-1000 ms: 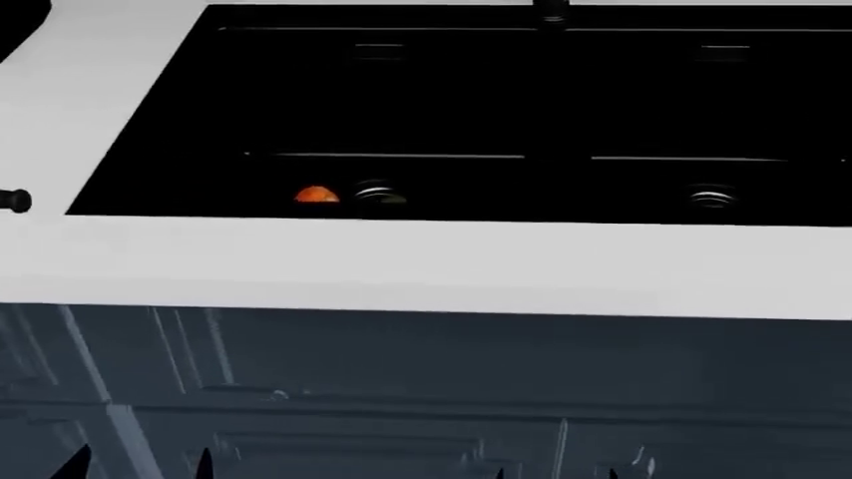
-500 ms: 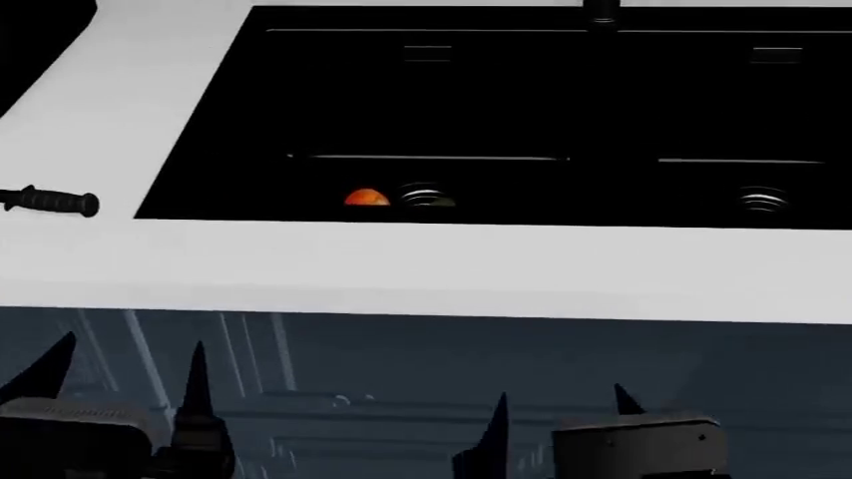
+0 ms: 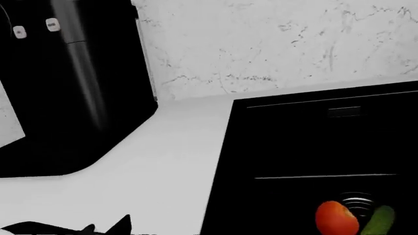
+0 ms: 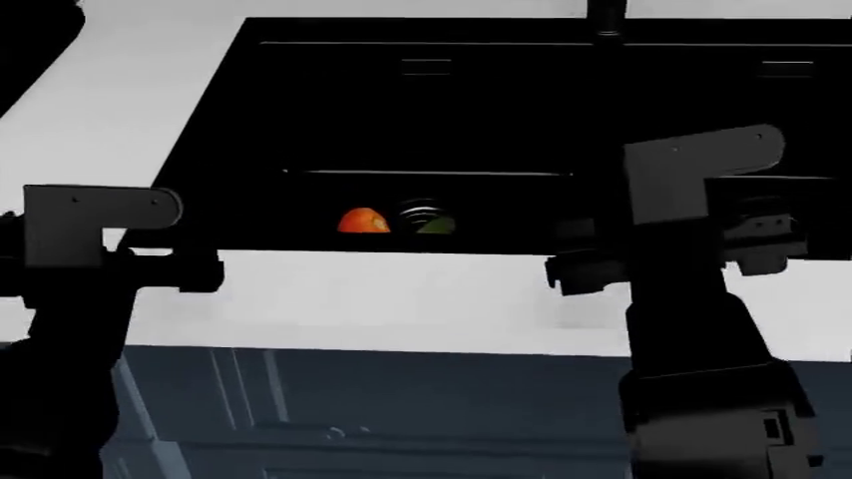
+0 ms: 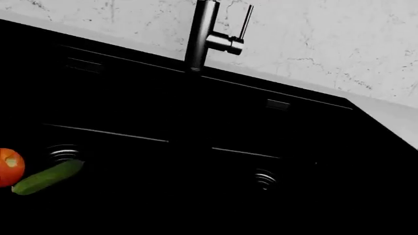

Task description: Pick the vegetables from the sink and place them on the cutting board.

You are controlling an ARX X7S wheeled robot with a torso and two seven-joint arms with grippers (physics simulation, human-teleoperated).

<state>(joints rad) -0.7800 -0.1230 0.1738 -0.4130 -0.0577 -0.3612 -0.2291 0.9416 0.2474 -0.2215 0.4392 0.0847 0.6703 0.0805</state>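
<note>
Sink (image 4: 533, 120): wide black double basin sunk in the white counter (image 4: 399, 299), lying ahead of and below both arms. Both are raised over the counter's front edge, presumably staged high so they can clear the rim before reaching down.

Faucet (image 5: 202, 34): dark, upright at the back rim, beyond the right pincer and between the two bowls. Judged an obstacle only for a reach across the middle.

Dark appliance (image 3: 72, 83): stands on the counter against the marbled wall, off to the outer side of the left arm, well apart from the sink.

Cucumber (image 5: 47, 176): slim, green, lies flat on the floor of the left bowl, one end by the ridged drain (image 5: 63, 152), the other just beside the tomato (image 3: 336, 218). Both sit below and between the two arms, the tomato nearer to the left than to the right, so the left arm is the likelier one to pick it.

Tomato: round, red-orange, pale scar showing, on the far side of the cucumber as seen from the right arm.

Pincers: fingertips of neither arm show clearly; cannot tell spread or pressed together. Neither holds a vegetable.

Cutting board: not in view.
</note>
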